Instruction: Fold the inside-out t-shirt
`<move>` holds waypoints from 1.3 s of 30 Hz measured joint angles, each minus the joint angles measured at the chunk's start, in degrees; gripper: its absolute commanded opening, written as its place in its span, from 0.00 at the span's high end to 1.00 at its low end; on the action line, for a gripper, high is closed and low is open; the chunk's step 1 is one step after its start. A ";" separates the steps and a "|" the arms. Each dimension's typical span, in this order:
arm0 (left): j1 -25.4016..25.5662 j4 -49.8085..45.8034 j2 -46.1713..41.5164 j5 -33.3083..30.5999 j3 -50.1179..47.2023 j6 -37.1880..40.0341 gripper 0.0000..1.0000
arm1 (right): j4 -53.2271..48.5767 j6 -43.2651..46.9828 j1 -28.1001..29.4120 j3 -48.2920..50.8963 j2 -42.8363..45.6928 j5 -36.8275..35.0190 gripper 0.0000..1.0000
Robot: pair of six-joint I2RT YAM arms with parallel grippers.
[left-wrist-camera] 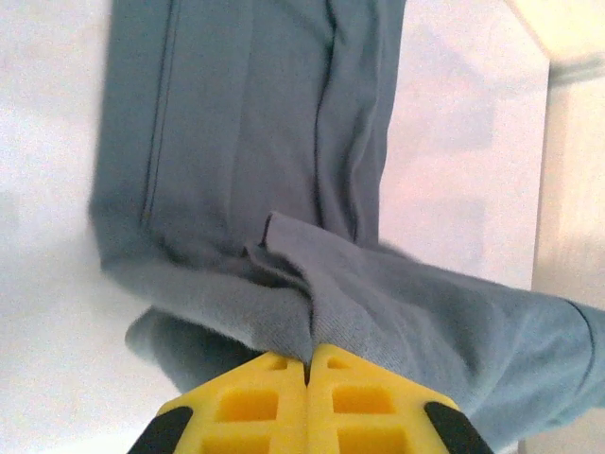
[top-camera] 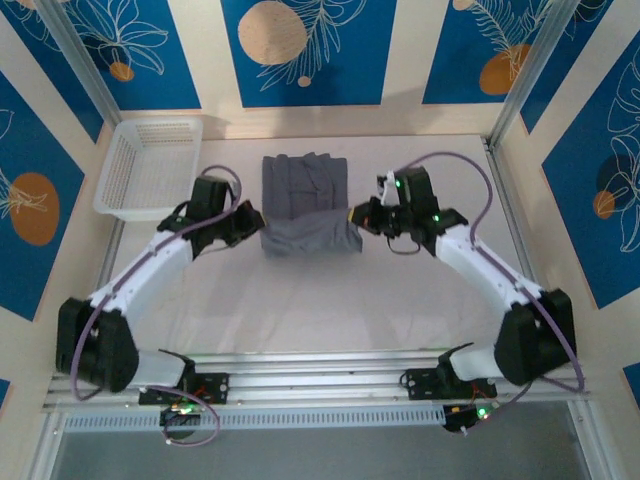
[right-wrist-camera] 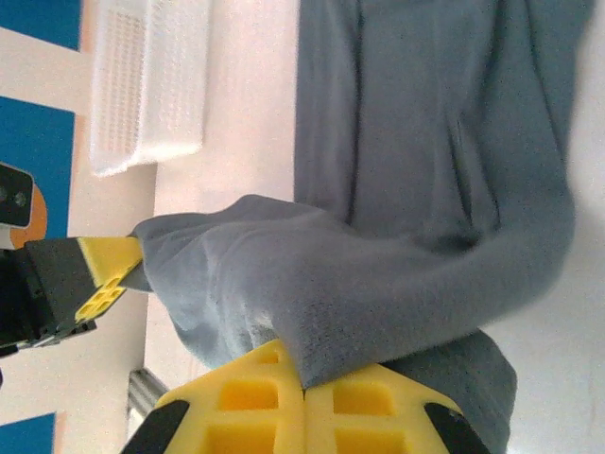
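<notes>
Nearest, across the lower half of the top view: bare white table [top-camera: 300,310], smooth, wide open between the two arms. Just above, at mid-frame: left tool [top-camera: 257,224] and right tool [top-camera: 356,214], both clamped tight, each pinching one end of the near edge of the inside-out t-shirt [top-camera: 305,190]. Near edge raised off the table as a thick rolled band running left to right. Beyond the band: rest of the shirt lying flat, a compact, roughly square shape at the upper centre of the frame, far end close to the table's far edge. Bare table on both flanks, more on the right. Slate-grey soft knit, fuzzy along the fold, lengthwise seams and creases plain from the left wrist. Yellow blocky fingers [left-wrist-camera: 255,402] pressed together there, cloth caught between. Farthest, upper left: white plastic mesh basket [top-camera: 150,165], rectangular, apart from the shirt.
</notes>
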State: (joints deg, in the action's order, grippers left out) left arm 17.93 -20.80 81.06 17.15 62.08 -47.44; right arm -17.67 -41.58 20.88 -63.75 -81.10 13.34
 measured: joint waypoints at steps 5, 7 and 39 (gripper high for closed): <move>-2.43 1.64 15.80 -0.35 14.03 0.37 1.00 | -0.15 5.29 -2.75 -14.32 -13.79 0.68 1.00; -2.97 1.86 21.79 -0.55 19.41 0.94 1.00 | -0.85 7.02 -3.78 -19.58 -19.32 1.16 1.00; -7.89 8.41 17.38 1.14 3.80 7.34 0.32 | -14.43 20.13 -9.07 -21.16 -31.78 5.35 0.39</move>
State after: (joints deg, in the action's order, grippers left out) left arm 10.04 -12.38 98.43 18.28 65.89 -40.10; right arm -32.10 -21.45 11.81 -84.90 -112.88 18.70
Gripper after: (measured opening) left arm 0.684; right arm 0.610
